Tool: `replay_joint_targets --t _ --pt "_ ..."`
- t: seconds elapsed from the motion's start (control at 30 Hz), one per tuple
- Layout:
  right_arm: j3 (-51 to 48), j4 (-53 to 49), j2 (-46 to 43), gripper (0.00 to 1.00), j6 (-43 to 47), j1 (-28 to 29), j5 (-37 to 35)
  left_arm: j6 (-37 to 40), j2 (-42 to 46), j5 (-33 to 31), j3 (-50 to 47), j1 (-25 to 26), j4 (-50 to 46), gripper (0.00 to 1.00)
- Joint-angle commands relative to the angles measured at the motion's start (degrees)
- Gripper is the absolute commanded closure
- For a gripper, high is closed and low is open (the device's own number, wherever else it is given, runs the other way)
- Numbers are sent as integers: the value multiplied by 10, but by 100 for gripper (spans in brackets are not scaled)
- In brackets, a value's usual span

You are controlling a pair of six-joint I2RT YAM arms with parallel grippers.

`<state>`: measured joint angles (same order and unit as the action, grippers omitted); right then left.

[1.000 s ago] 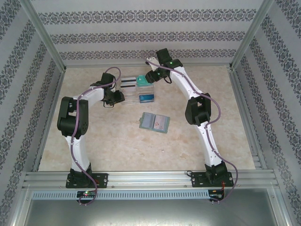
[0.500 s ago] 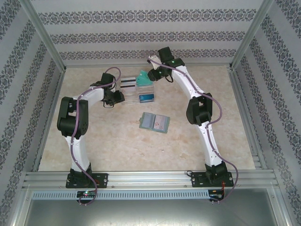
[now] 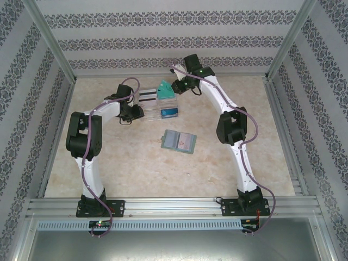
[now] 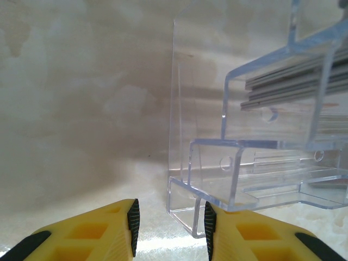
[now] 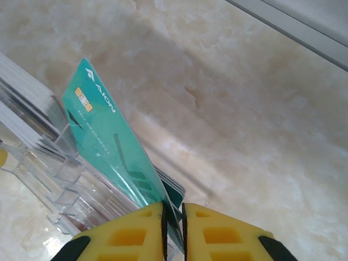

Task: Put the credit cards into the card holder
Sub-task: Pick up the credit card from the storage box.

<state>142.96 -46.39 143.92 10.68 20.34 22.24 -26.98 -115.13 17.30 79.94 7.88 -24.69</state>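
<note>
Since a second ago, the right pincer (image 5: 173, 217) has narrowed around the teal credit card (image 5: 103, 136) and tipped it up out of the clear stand (image 5: 49, 179). The card's lower corner is between the pads. The left pincer (image 4: 168, 223) stands part-open, with the stand's corner between its fingers. The card holder (image 3: 178, 141) lies open on the surface (image 3: 136, 168), well apart from both pincers, toward the arm bases.
</note>
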Motion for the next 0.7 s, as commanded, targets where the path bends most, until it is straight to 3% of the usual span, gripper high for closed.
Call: replay_joint_targets --t 0.0,0.67 --pt "-10 10 -34 85 1 -6 25 15 7 -12 -15 5 -38 62" --pt "-13 3 -30 85 -20 -26 86 16 10 -10 -16 6 -39 62"
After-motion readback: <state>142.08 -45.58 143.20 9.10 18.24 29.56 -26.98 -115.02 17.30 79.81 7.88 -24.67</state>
